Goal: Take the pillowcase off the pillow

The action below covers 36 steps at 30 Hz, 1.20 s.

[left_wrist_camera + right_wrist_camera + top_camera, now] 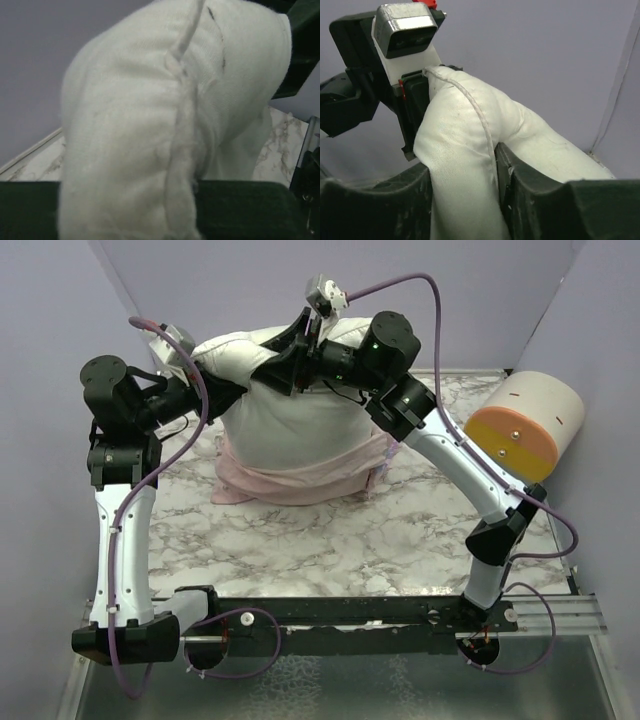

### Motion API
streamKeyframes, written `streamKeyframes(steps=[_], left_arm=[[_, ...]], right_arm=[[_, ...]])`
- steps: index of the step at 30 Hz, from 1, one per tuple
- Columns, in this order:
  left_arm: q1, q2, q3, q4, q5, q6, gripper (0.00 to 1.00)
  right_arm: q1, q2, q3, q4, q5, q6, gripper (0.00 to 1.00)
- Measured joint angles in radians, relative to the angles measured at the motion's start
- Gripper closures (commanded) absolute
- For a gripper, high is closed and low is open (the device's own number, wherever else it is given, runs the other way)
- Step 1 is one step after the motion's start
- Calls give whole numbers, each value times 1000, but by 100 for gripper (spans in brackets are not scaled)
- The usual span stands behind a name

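Observation:
The white pillow (300, 420) stands upright at the back of the table, held up by its top edge. The pillowcase (290, 482), showing its pale pink inner side, is bunched around the pillow's bottom on the table. My left gripper (246, 384) is shut on the pillow's top seam; the pillow (150, 125) fills the left wrist view between the dark fingers (245, 210). My right gripper (302, 355) is partly open around the same top edge just beside it. In the right wrist view the pillow (465, 165) is between the fingers (555, 210).
A cream-and-orange cylinder (525, 425) lies at the right edge of the marble table (330, 550). Purple walls (240, 280) close in the back and sides. The left arm's wrist camera (405, 30) shows close ahead in the right wrist view.

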<state>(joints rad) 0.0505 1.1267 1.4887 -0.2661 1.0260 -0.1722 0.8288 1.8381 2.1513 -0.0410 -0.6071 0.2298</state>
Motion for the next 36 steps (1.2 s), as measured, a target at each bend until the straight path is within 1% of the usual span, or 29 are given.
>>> streamKeyframes(steps=[2, 4, 5, 7, 11, 12, 15, 16, 18, 22, 26, 29, 33, 36], left_arm=[[-7, 6, -1, 2, -42, 11, 100], [-18, 6, -9, 3, -92, 18, 100], [-23, 4, -15, 2, -121, 24, 100], [-36, 5, -23, -1, -185, 40, 100], [-47, 5, -26, -5, -284, 66, 100], [-48, 5, -24, -5, -311, 71, 100], [-42, 8, -12, -12, -397, 77, 100], [-40, 11, -6, -12, -420, 78, 100], [-37, 16, 11, -14, -462, 79, 100], [-37, 28, 44, -23, -496, 80, 100], [-37, 36, 69, -50, -497, 80, 100], [-37, 40, 81, -65, -497, 82, 100], [-37, 41, 94, -86, -496, 88, 100], [-37, 41, 98, -100, -496, 93, 100]], right_arm=[[-10, -13, -29, 9, 8, 43, 33], [-36, -51, -102, 38, 19, 92, 23], [-53, -82, -153, 56, 19, 121, 19], [-97, -154, -251, 82, 21, 179, 15], [-273, -345, -463, 131, 14, 309, 4], [-345, -417, -540, 148, 11, 340, 3], [-476, -560, -706, 161, 21, 377, 0], [-497, -598, -758, 157, 21, 381, 0], [-520, -672, -869, 144, 27, 386, 0], [-536, -754, -1067, 109, 53, 387, 0], [-536, -754, -1233, 92, 83, 412, 0], [-536, -735, -1294, 95, 93, 441, 1], [-540, -669, -1302, 164, 93, 489, 1], [-542, -596, -1273, 222, 92, 529, 2]])
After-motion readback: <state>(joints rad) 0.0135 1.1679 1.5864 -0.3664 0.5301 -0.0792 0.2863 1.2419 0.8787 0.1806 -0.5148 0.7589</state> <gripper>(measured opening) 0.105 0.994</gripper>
